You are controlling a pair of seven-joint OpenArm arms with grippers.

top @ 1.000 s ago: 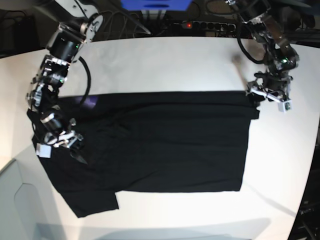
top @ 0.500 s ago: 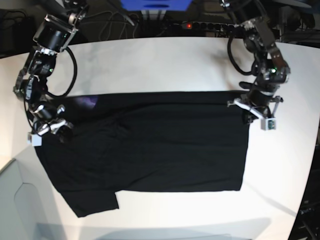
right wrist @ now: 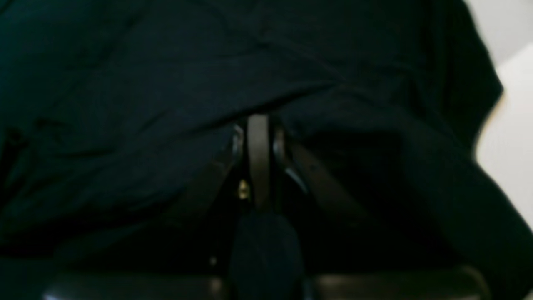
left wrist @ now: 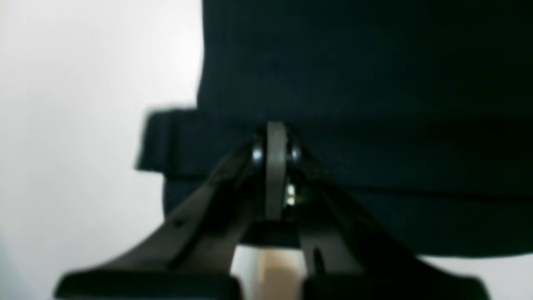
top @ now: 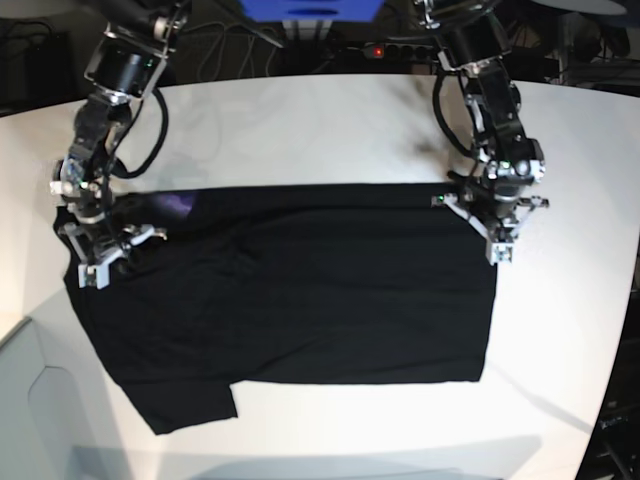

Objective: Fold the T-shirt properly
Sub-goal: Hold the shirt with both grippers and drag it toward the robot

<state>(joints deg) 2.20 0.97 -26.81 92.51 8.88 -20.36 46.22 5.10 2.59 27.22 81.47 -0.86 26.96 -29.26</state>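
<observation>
Left gripper (left wrist: pixel 275 137) jaws pressed together, empty above the T-shirt (top: pixel 300 290) near its upper-right corner in the base view, a small flap of black cloth sticking out beside them. Right gripper (right wrist: pixel 258 125) jaws also closed, empty above the shirt's upper-left part, left side of base frame. T-shirt lies spread plain side up across the middle of the white bench (top: pixel 320 120), one sleeve at lower left, a purple patch (top: pixel 178 206) showing near the upper-left corner.
</observation>
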